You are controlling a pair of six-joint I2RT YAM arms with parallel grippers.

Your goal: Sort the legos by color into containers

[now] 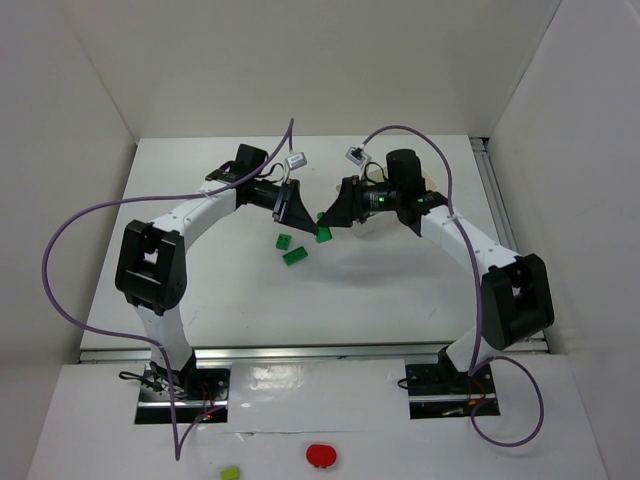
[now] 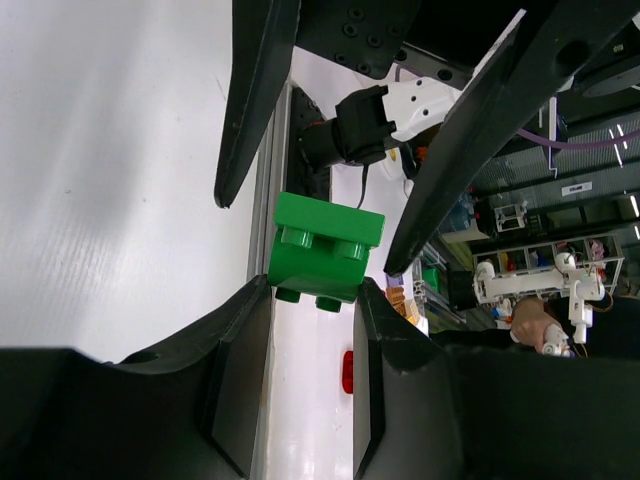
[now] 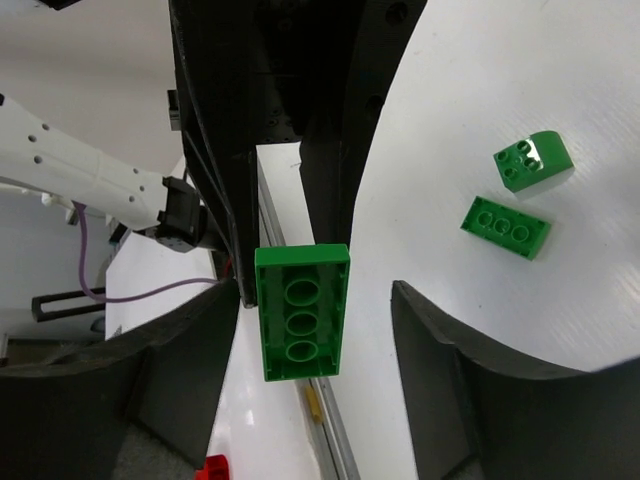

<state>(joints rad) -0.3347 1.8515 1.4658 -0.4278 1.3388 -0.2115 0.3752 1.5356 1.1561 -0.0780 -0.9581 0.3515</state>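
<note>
Left fingers (image 2: 240, 380) grip green lego (image 2: 325, 250); right fingers (image 3: 480, 400) apart around it

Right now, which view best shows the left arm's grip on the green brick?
Left wrist: the green brick sits pinched in the jaws of the left gripper, studs visible. Right wrist shows only its hollow underside; the top view just a green speck between the arms.

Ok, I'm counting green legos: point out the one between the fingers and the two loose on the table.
Held green lego (image 3: 302, 312): right wrist view, middle of its hollow underside.
Curved-top green lego (image 3: 531, 165): right wrist view, its studded face.
Flat green lego (image 3: 505, 226): right wrist view, its studded top.
</note>
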